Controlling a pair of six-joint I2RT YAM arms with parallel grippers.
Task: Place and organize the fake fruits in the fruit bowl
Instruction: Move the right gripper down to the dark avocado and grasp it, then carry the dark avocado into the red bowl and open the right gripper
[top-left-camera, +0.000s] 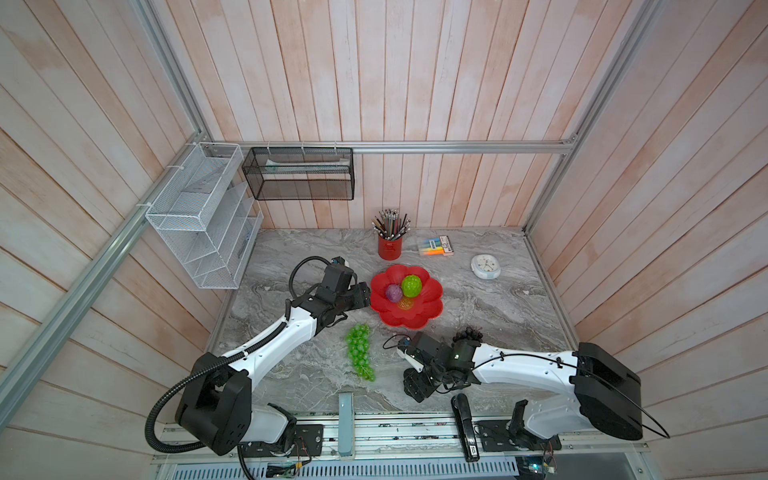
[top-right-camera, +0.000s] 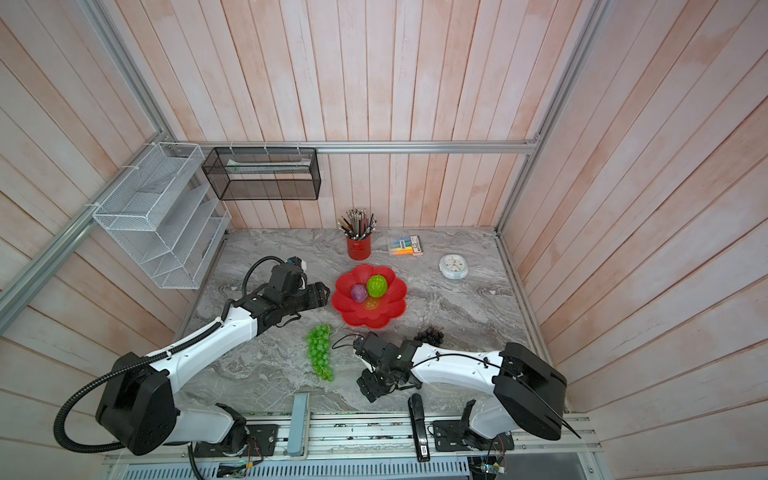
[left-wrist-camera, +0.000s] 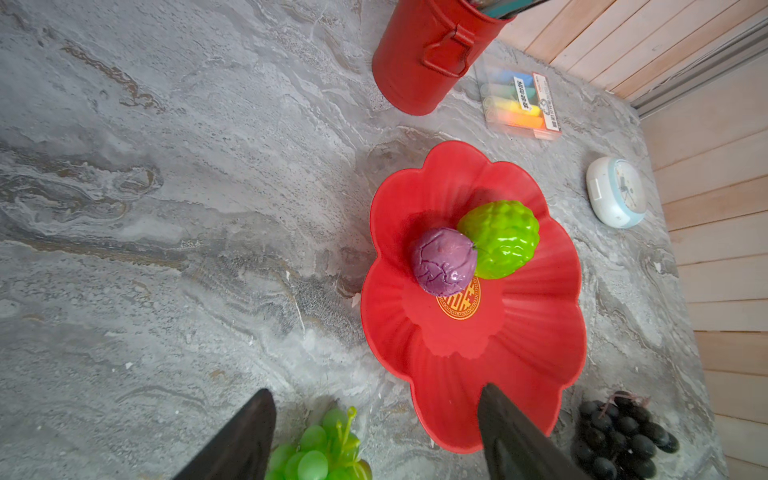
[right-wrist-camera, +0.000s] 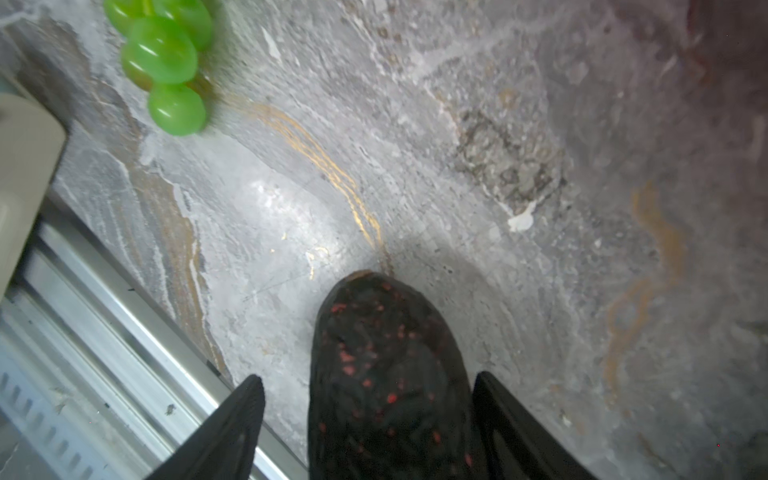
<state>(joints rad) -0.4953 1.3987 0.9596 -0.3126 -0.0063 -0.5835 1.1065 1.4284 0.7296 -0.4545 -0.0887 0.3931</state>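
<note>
Light, hard and rough-skinned by my judgement, the dark oval (right-wrist-camera: 386, 353), lying apart from the fruit bowl (top-left-camera: 411, 321), wants gripping across its middle, where the right pincer (right-wrist-camera: 368, 376) stands spread astride it.

Bowl (left-wrist-camera: 519, 353) holding purple ball (left-wrist-camera: 444, 261), lime ball (left-wrist-camera: 500, 239), green grapes (top-left-camera: 359, 351) outside

Glossy, smooth red plastic for the bowl (left-wrist-camera: 536, 316); shiny, bumpy plastic on the lime ball (left-wrist-camera: 500, 239); glossy, wrinkled skin on the purple ball (left-wrist-camera: 442, 262); smooth, translucent green grapes (top-left-camera: 360, 351); rough, dull, red-flecked avocado (right-wrist-camera: 386, 374); marbled grey stone-look surface (left-wrist-camera: 166, 208); painted metal cup (left-wrist-camera: 424, 54); matt wood-plank walls (top-left-camera: 415, 83).
</note>
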